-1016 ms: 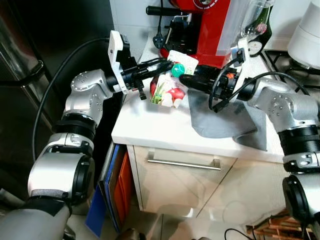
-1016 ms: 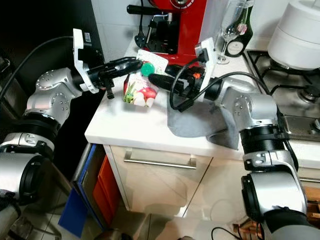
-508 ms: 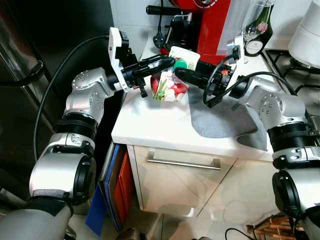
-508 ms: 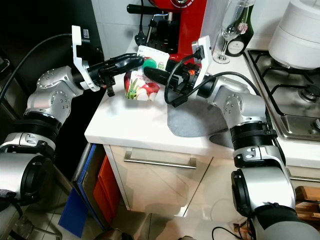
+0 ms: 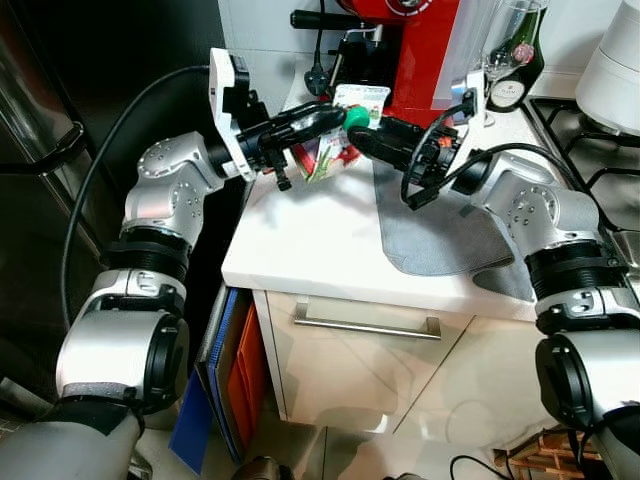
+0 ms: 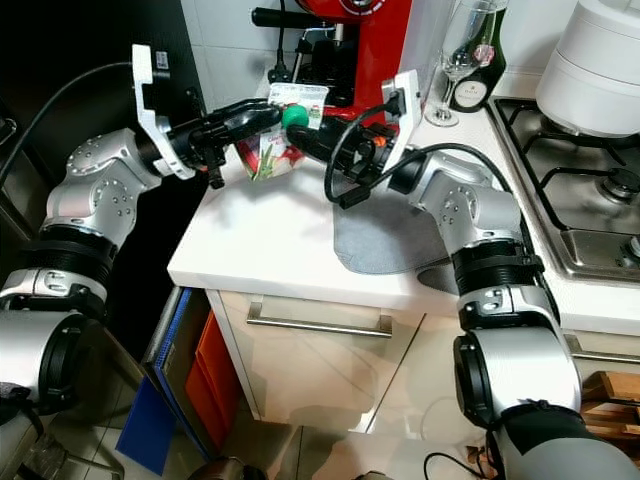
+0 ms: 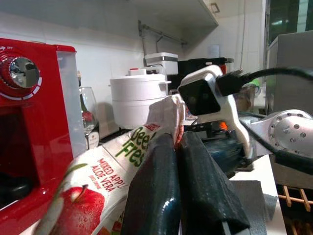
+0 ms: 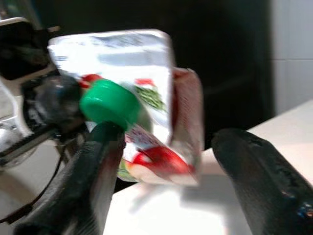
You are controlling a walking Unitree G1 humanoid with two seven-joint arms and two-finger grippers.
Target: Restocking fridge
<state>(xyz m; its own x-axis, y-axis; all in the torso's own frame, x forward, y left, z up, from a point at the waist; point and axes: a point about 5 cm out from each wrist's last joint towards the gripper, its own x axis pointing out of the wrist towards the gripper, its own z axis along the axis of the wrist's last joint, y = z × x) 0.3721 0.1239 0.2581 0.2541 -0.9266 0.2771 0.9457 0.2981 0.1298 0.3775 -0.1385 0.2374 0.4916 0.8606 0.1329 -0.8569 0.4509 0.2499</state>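
Left eye view: holding a juice pouch (image 5: 330,150) up off the white counter (image 5: 300,240), just in front of the red coffee machine (image 5: 425,50). Pinching the pouch's top seam with the left gripper (image 5: 335,118), fingers clamped flat together on the foil, clear enough in the left wrist view where both black fingers (image 7: 156,186) are squeezing the crimped edge. Probably gripping there because the seam is the only stiff, thin bit, and it lets the pouch hang freely below.

Coming in from the other side of the pouch with the right gripper (image 5: 372,137), fingers spread apart. In the right wrist view, one finger sitting right under the green cap (image 8: 105,103), the other well off to the far side, not closing on anything yet. Looks like lining up for a handover or a steadier two-point hold around the cap before carrying it to the fridge, but only guessing.

Grey cloth (image 5: 440,230) lying on the counter beside the pouch, under the right forearm. Wine glass (image 6: 460,50) and bottle (image 6: 480,70) standing behind the right arm, close to the coffee machine, so worth watching the elbow when swinging away.
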